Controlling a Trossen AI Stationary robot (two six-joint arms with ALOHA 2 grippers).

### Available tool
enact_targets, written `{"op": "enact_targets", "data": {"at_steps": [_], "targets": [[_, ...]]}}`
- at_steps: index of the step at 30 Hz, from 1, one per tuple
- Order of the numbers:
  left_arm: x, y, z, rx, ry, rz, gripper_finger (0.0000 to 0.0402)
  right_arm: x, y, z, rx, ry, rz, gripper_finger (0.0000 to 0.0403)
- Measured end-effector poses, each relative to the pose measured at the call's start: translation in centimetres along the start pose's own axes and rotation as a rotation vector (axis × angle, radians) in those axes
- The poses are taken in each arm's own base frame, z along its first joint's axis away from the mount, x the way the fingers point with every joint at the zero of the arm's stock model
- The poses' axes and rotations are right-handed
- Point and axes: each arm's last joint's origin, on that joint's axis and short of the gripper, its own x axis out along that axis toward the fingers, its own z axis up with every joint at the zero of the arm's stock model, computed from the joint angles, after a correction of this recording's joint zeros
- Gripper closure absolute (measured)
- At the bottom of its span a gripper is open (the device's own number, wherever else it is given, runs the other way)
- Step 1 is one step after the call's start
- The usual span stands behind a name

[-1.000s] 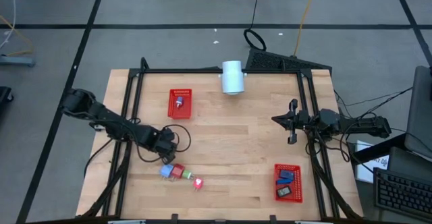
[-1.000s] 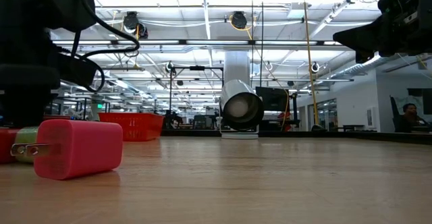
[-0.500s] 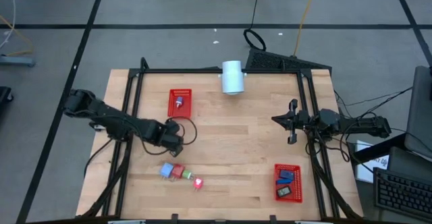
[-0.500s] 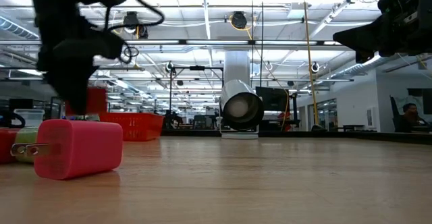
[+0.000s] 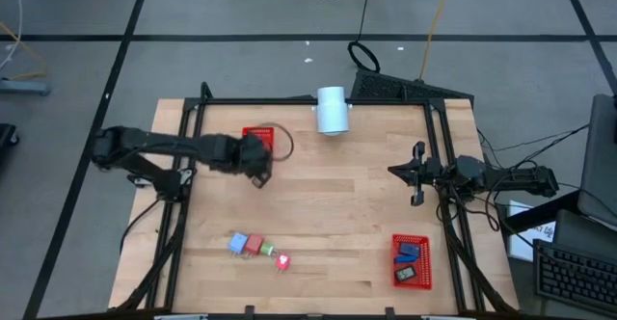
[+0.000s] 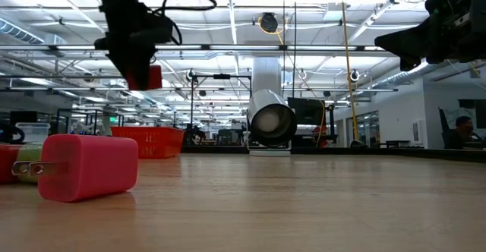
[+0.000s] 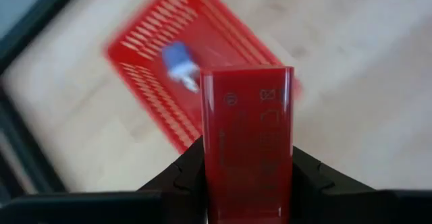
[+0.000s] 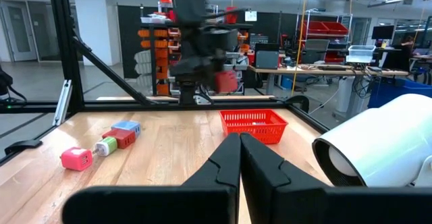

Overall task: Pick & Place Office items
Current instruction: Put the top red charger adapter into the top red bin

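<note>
My left gripper (image 5: 257, 171) hangs over the table's far left, next to the red mesh basket (image 5: 258, 145), shut on a red translucent block (image 7: 246, 129). The block also shows in the low view (image 6: 153, 77). A small bluish-white piece (image 7: 178, 60) lies in that basket. A light blue piece (image 5: 236, 244), a red piece (image 5: 254, 246) and a pink piece (image 5: 282, 260) lie flat on the table at the near left. My right gripper (image 5: 416, 177) stays shut at the right edge, touching nothing. My left gripper pinches the red block by its two long sides (image 7: 208, 158) between its two fingers (image 7: 182, 173). The fingers slant steeply down from the table's left. The block sticks out past the fingertips, lifted clear of the table and above the basket's near side.
A white cylinder (image 5: 332, 110) lies at the far edge. A second red basket (image 5: 411, 260) at the near right holds a dark blue and a black piece. A black frame (image 5: 193, 118) borders the table. Bare wood lies in the middle.
My left gripper has risen from beside the pieces at the near left and swung toward the far edge, up to the far left basket. It has carried the red block well clear of the table. The pieces on the table have stayed put.
</note>
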Motion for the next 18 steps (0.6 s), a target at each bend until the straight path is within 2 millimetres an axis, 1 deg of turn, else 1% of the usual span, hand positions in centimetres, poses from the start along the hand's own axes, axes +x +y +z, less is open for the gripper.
{"op": "enact_targets", "data": {"at_steps": [3, 6, 9, 11, 15, 18], "targets": [[0.8, 1.6, 1.6, -0.08, -0.009, 0.023, 0.0279, 0.0, 0.0, 0.0, 0.0, 0.0, 0.0, 0.0403], [1.6, 2.7, 3.0, -0.167, -0.001, -0.03, 0.0272, 0.0, 0.0, 0.0, 0.0, 0.0, 0.0, 0.0403], [2.6, 3.2, 4.5, -0.242, 0.015, -0.143, 0.0271, 0.0, 0.0, 0.0, 0.0, 0.0, 0.0, 0.0403], [3.3, 3.3, 5.3, -0.3, 0.006, -0.179, 0.0273, 0.0, 0.0, 0.0, 0.0, 0.0, 0.0, 0.0403], [5.0, 3.8, 6.2, -0.341, 0.019, -0.154, 0.0277, 0.0, 0.0, 0.0, 0.0, 0.0, 0.0, 0.0403], [6.1, 3.9, 6.5, -0.368, 0.047, -0.129, 0.027, 0.0, 0.0, 0.0, 0.0, 0.0, 0.0, 0.0403]]}}
